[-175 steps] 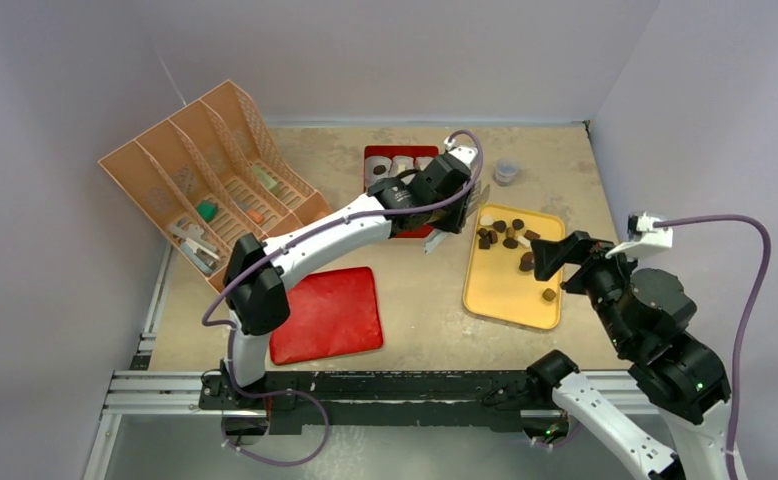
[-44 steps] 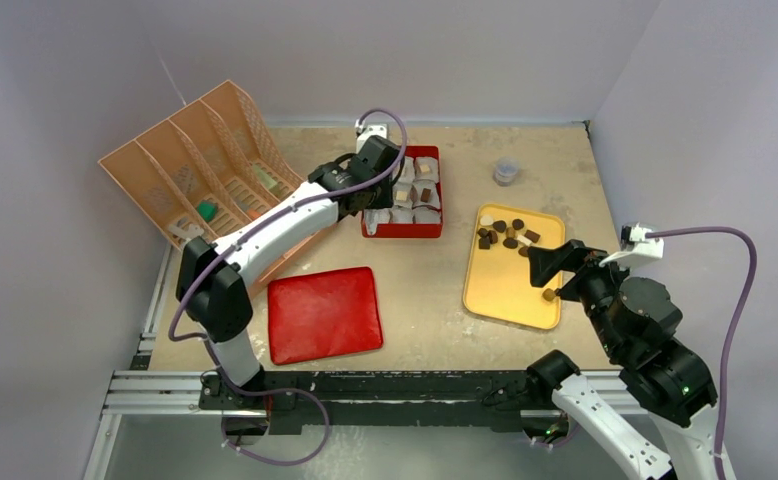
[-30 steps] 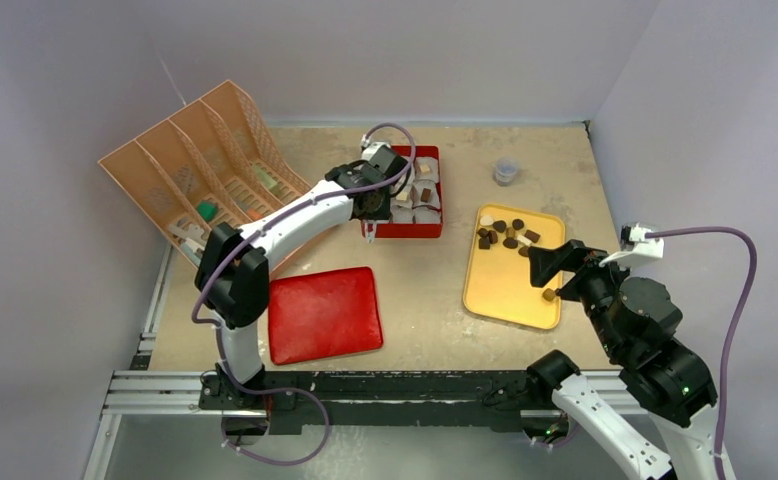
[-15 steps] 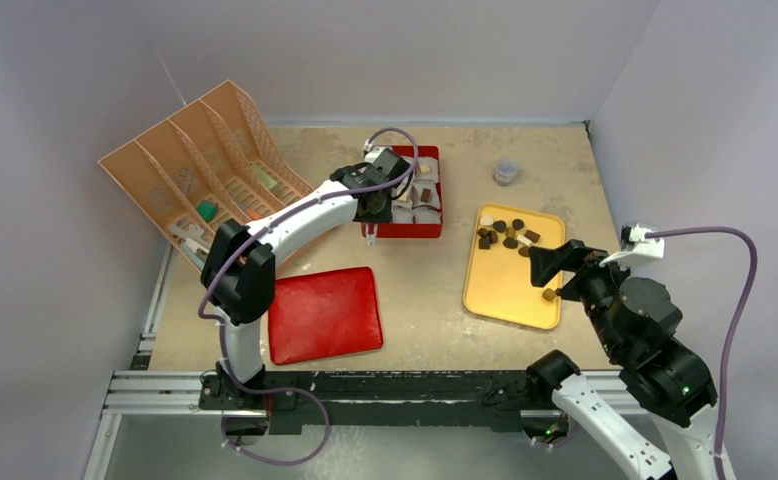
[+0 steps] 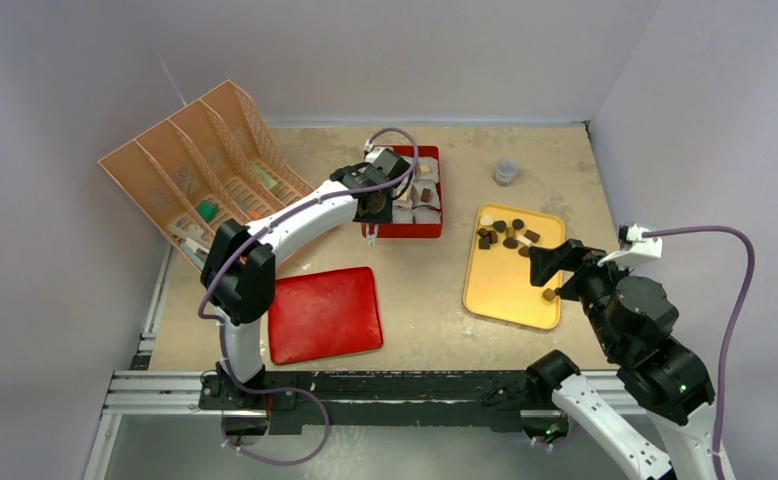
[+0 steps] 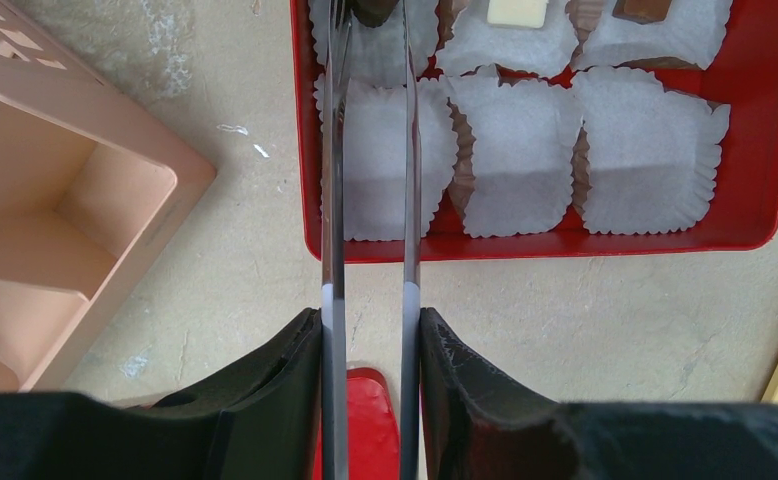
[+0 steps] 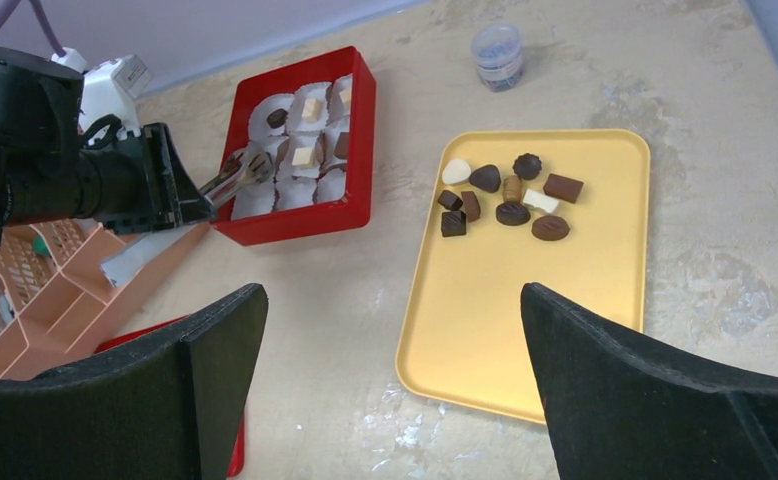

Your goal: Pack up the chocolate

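Chocolate (image 7: 510, 200) is mostly left on the tray (image 7: 585, 300); some is seated in the box (image 6: 765, 130). A pair of metal tongs appears pinched by the left gripper (image 6: 370, 8) over a cup (image 6: 423, 45). Any piece in them should be lowered centrally before release. The right gripper (image 7: 393, 295) is spread wide, empty.

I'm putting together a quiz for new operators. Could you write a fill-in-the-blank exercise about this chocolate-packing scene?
1. The loose chocolates lie on the ___ tray.
2. The left gripper holds metal tongs over the ___ box.
3. The right gripper has its jaws ___.
4. In the left wrist view, the row of paper cups nearest the camera numbers ___.
Missing words: yellow; red; open; three.
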`<action>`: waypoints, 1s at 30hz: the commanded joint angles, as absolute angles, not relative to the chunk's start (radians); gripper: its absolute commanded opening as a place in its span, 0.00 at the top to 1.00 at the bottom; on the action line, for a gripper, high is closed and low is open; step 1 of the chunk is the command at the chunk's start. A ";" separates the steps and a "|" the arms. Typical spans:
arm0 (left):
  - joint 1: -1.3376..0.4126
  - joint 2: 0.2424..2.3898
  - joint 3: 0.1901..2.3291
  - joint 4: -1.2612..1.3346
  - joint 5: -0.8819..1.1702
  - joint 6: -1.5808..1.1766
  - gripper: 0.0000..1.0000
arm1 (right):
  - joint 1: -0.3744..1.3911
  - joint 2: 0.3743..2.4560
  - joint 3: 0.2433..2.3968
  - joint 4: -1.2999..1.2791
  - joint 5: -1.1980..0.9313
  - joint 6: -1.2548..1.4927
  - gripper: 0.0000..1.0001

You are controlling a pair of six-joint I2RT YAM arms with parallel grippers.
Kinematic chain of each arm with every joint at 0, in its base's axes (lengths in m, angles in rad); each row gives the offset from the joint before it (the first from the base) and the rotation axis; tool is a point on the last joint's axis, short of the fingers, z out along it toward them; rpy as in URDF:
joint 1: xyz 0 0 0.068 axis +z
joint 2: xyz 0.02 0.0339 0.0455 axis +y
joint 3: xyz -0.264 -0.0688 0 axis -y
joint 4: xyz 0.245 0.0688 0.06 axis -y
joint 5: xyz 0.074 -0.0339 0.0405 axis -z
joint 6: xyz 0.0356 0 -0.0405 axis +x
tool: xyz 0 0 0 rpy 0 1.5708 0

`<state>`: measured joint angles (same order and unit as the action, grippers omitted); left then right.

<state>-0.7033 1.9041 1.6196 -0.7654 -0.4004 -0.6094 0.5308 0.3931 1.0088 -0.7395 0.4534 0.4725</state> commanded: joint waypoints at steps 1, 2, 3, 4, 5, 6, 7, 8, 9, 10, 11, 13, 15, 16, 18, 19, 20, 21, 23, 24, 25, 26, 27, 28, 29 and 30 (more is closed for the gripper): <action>-0.700 1.882 1.674 -0.736 -0.411 -0.590 0.64 | 0.531 0.418 1.019 -0.687 0.463 0.467 0.01; -0.701 1.881 1.674 -0.737 -0.411 -0.586 0.64 | 0.531 0.420 1.019 -0.686 0.464 0.468 0.01; -0.701 1.879 1.674 -0.737 -0.410 -0.584 0.63 | 0.531 0.422 1.017 -0.685 0.464 0.469 0.01; -0.701 1.875 1.674 -0.735 -0.409 -0.580 0.63 | 0.532 0.424 1.017 -0.684 0.464 0.469 0.01; -0.700 1.872 1.672 -0.735 -0.408 -0.579 0.62 | 0.531 0.427 1.016 -0.683 0.463 0.472 0.01; -0.700 1.867 1.672 -0.734 -0.408 -0.576 0.62 | 0.531 0.429 1.016 -0.683 0.464 0.473 0.01; -0.700 1.864 1.671 -0.730 -0.408 -0.573 0.62 | 0.531 0.430 1.016 -0.684 0.466 0.474 0.01; -0.700 1.860 1.671 -0.728 -0.408 -0.572 0.62 | 0.532 0.431 1.015 -0.683 0.470 0.473 0.01; -0.701 1.856 1.673 -0.726 -0.408 -0.571 0.62 | 0.531 0.430 1.015 -0.681 0.475 0.474 0.01; -0.701 1.851 1.675 -0.726 -0.407 -0.569 0.62 | 0.531 0.429 1.016 -0.678 0.478 0.473 0.01; -0.700 1.844 1.677 -0.725 -0.405 -0.568 0.62 | 0.531 0.428 1.018 -0.677 0.478 0.475 0.01; -0.700 1.828 1.680 -0.720 -0.405 -0.566 0.62 | 0.531 0.426 1.022 -0.676 0.474 0.483 0.01; -0.701 1.803 1.678 -0.707 -0.404 -0.566 0.63 | 0.531 0.425 1.020 -0.671 0.470 0.486 0.01; -0.701 1.791 1.677 -0.698 -0.399 -0.563 0.63 | 0.531 0.425 1.018 -0.669 0.467 0.486 0.01; -0.700 1.770 1.676 -0.682 -0.376 -0.551 0.64 | 0.531 0.429 1.019 -0.668 0.464 0.485 0.01; -0.701 1.761 1.676 -0.676 -0.364 -0.545 0.64 | 0.531 0.431 1.020 -0.668 0.463 0.486 0.01; -0.701 1.752 1.676 -0.668 -0.349 -0.539 0.65 | 0.531 0.432 1.022 -0.669 0.461 0.486 0.01; -0.702 1.742 1.675 -0.662 -0.335 -0.533 0.65 | 0.532 0.433 1.023 -0.669 0.462 0.486 0.01; -0.702 1.729 1.674 -0.652 -0.307 -0.526 0.65 | 0.531 0.430 1.025 -0.668 0.462 0.485 0.01; -0.703 1.723 1.672 -0.647 -0.294 -0.523 0.66 | 0.531 0.428 1.026 -0.669 0.462 0.484 0.01; -0.704 1.719 1.673 -0.641 -0.281 -0.522 0.66 | 0.531 0.427 1.027 -0.665 0.462 0.481 0.01; -0.707 1.715 1.671 -0.633 -0.260 -0.520 0.66 | 0.532 0.427 1.028 -0.663 0.463 0.479 0.01; -0.714 1.710 1.668 -0.622 -0.248 -0.515 0.67 | 0.531 0.427 1.031 -0.662 0.463 0.477 0.01; -0.725 1.704 1.665 -0.607 -0.234 -0.509 0.66 | 0.531 0.429 1.034 -0.662 0.464 0.474 0.01; -0.739 1.699 1.664 -0.596 -0.226 -0.502 0.67 | 0.531 0.429 1.036 -0.663 0.464 0.472 0.01; -0.756 1.700 1.667 -0.588 -0.225 -0.492 0.67 | 0.531 0.431 1.039 -0.664 0.466 0.471 0.01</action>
